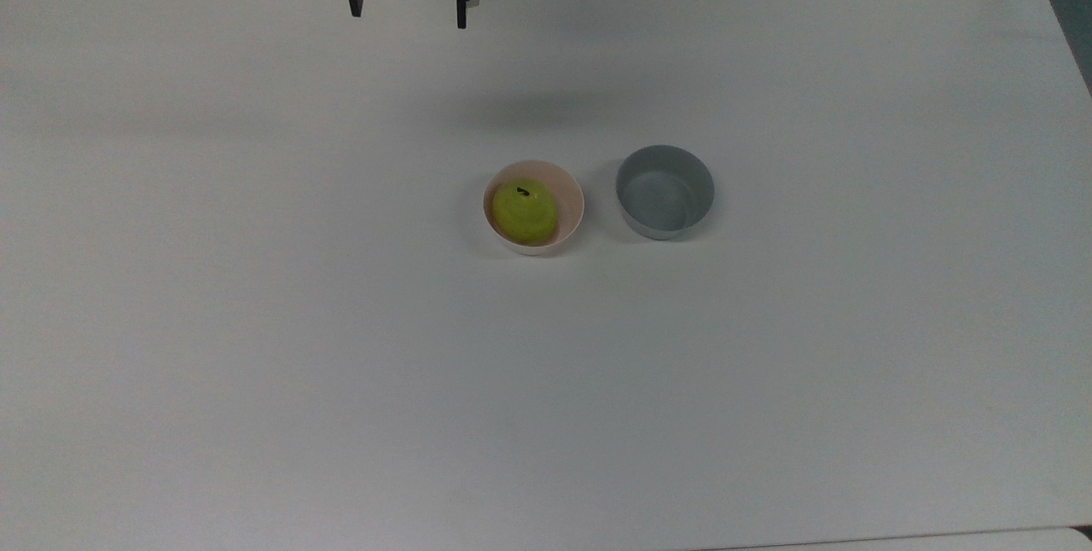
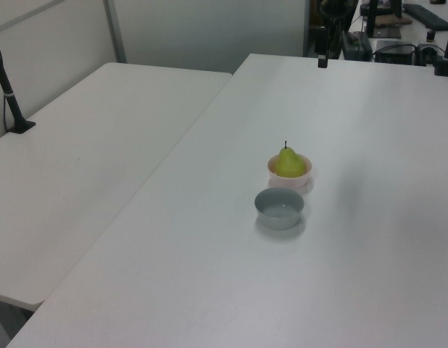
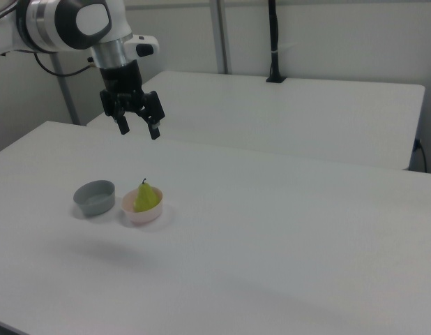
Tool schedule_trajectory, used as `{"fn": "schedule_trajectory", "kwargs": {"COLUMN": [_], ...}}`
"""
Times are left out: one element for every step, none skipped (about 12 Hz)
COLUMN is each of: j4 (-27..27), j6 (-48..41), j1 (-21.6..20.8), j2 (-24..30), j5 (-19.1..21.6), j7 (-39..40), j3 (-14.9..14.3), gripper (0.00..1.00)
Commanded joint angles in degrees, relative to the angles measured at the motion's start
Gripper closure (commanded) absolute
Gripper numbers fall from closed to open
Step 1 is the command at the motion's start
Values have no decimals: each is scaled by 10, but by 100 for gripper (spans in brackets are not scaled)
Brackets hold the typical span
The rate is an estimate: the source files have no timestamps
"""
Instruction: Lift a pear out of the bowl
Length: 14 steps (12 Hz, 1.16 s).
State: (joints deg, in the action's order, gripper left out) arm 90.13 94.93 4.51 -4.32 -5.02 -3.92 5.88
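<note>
The gripper (image 3: 139,129) hangs with fingers spread wide and empty, ready for a top-down grasp. Well below it, the pear (image 3: 146,197) stands stem-up in the bowl (image 3: 143,211), its narrow top exposed above the rim; the grey-blue bowl (image 3: 94,197) sits just beside.

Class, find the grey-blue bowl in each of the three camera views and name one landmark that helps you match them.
Top view: the round grey-blue bowl sits just right of centre.
Left view: it sits at centre-right, nearer the camera than its neighbour.
Right view: it sits far left, at mid-height.
Shared landmark: the pale pink bowl holding the yellow-green pear stands beside it in every view.
</note>
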Motion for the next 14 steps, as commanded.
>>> {"fn": "schedule_trajectory", "kwargs": {"j4": [-1, -1, 0, 0, 0, 0, 0, 0, 0, 0, 0, 1, 5, 5], "j6": [-21, -21, -20, -20, -19, -19, -18, -18, -18, -17, -15, -14, -12, -7], "j1": [-1, -1, -1, -2, -1, -1, -1, -1, -1, -2, -2, -5, -8, -12], "j2": [10, 10, 10, 9, 10, 9, 9, 9, 9, 8, 7, 6, 3, -1], "j5": [10, 10, 10, 10, 10, 10, 10, 10, 10, 10, 10, 10, 11, 11], "j7": [12, 11, 9, 9, 8, 9, 9, 10, 11, 10, 10, 12, 12, 12], "j3": [-3, -3, -2, -2, -2, -2, -2, -2, -2, -2, -1, 2, 5, 7], "gripper": [0, 0, 0, 0, 0, 0, 0, 0, 0, 0, 0, 0, 0, 0]}}
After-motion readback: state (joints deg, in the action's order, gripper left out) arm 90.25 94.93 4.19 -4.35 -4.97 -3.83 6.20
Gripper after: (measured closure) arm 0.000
